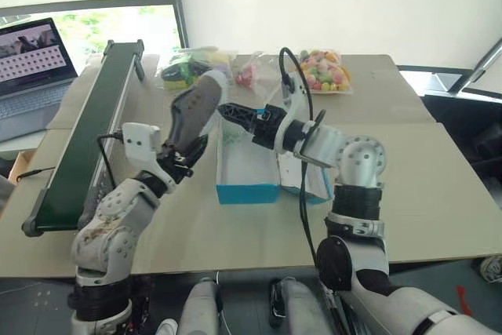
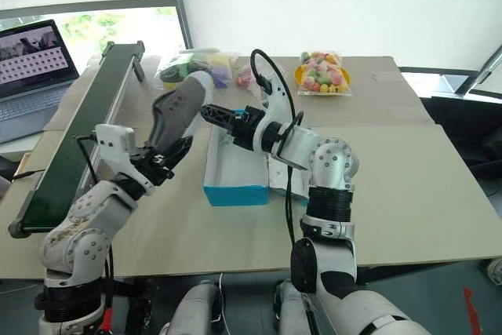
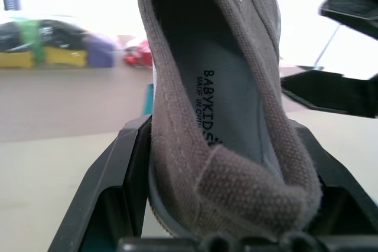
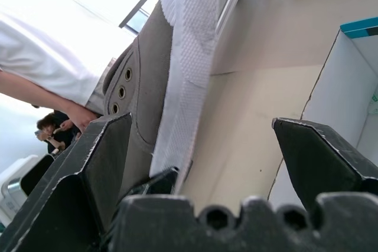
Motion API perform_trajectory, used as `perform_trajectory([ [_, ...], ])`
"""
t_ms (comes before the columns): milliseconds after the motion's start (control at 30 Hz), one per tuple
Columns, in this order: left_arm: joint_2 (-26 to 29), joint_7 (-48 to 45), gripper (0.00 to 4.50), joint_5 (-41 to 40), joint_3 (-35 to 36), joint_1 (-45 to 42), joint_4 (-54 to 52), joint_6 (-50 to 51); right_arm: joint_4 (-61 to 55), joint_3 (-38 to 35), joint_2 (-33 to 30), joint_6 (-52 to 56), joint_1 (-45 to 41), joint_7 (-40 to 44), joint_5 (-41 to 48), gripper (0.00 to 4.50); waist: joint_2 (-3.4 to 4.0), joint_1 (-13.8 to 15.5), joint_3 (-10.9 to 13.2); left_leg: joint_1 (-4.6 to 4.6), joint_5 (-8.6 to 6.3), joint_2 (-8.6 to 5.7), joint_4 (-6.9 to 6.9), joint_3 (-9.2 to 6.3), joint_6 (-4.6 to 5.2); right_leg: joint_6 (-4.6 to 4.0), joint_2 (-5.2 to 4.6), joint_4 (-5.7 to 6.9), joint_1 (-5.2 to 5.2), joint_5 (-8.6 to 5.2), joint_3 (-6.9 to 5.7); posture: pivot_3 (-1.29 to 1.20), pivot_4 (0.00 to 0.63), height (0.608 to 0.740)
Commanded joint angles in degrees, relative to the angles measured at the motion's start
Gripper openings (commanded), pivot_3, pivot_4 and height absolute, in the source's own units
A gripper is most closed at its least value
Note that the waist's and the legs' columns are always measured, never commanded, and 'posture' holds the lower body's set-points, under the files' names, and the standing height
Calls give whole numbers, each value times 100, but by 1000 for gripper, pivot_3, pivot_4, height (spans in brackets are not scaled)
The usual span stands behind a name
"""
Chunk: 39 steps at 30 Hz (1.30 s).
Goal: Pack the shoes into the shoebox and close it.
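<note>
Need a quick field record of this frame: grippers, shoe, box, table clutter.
left gripper: shut on the heel of the grey shoe, held up off the table, toe up
right gripper: open, level, beside the shoe
shoebox: open on the table, white inside showing
second shoe: cannot tell where it is
conveyor: along the robot's left
clutter: bags of coloured items at far edge; laptop far left

A long dark green conveyor belt (image 1: pixel 82 143) is lying along the desk's (image 1: pixel 423 194) left side. Clear bags of coloured items (image 1: pixel 325 71) are sitting at the far edge. A laptop (image 1: pixel 31 76) is glowing beyond.
</note>
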Motion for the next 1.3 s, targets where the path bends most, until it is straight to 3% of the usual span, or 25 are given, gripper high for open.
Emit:
perform_trajectory([
  [33, -91, 10, 2515, -138, -196, -206, -301, 45, 3, -13, 887, -116, -427, -311, 511, 4500, 0, -10, 0, 0, 0, 0, 1, -1, 0, 0, 0, 2, 0, 0, 0, 0, 150, 681],
  [200, -88, -10, 2515, -111, -252, -280, -216, 38, 80, 25, 826, -432, -455, -651, 837, 4500, 0, -5, 0, 3, -1, -4, 8, -3, -1, 5, -4, -1, 6, 3, 1, 0, 150, 681],
  [333, -17, -14, 2513, -63, -180, -285, -130, 13, 111, 128, 703, -601, -390, -838, 1030, 3516, 0, -5, 0, 1, 0, -4, 5, -3, 0, 4, -3, -2, 3, 2, 3, 0, 150, 681],
  [500, 13, 56, 2513, 59, -168, -305, -16, -14, 166, 270, 594, -727, -359, -923, 1177, 1657, 0, -5, 0, 1, 0, -5, 6, -2, 0, 5, -4, -3, 3, 3, 5, 0, 150, 681],
  [600, -34, 137, 2513, 96, -152, -327, 44, 25, 176, 373, 544, -759, -348, -930, 1201, 786, 1, -5, 0, 2, -1, -4, 6, -2, -1, 5, -4, -3, 4, 3, 4, 0, 150, 681],
  [833, 92, 78, 2513, 473, -359, -315, 133, -92, 43, 523, 590, -818, -285, -1064, 1339, 786, 1, -3, 0, 1, -1, -5, 5, -2, -1, 5, -4, -5, 3, 2, 4, 0, 150, 681],
  [900, 168, -182, 3444, 494, -507, -251, 41, -221, 10, 510, 609, -909, -305, -1165, 1359, 742, 1, -4, 0, 1, -1, -4, 5, -3, -1, 5, -4, -5, 3, 2, 4, 0, 150, 681],
  [1000, 400, -420, 4463, 724, -741, -181, -52, -319, 131, 422, 494, -1096, -418, -1334, 1348, 742, 1, -4, 1, 1, -1, -4, 5, -3, -2, 4, -3, -5, 2, 2, 4, 0, 150, 681],
  [1100, 709, -752, 4463, 822, -857, 3, -209, -415, 445, 270, 139, -1344, -649, -1559, 1137, 742, 4, -6, 2, 1, -3, -4, 4, -2, -5, 4, -3, -6, 1, 2, 4, 0, 150, 681],
  [1300, 1357, -1398, 4463, 796, -814, 336, -345, -432, 1055, 301, -745, -706, -871, -1915, 568, 742, 10, 64, 6, -1, -23, -4, -3, -6, -38, 1, -4, -12, -3, 0, -1, 0, 150, 681],
])
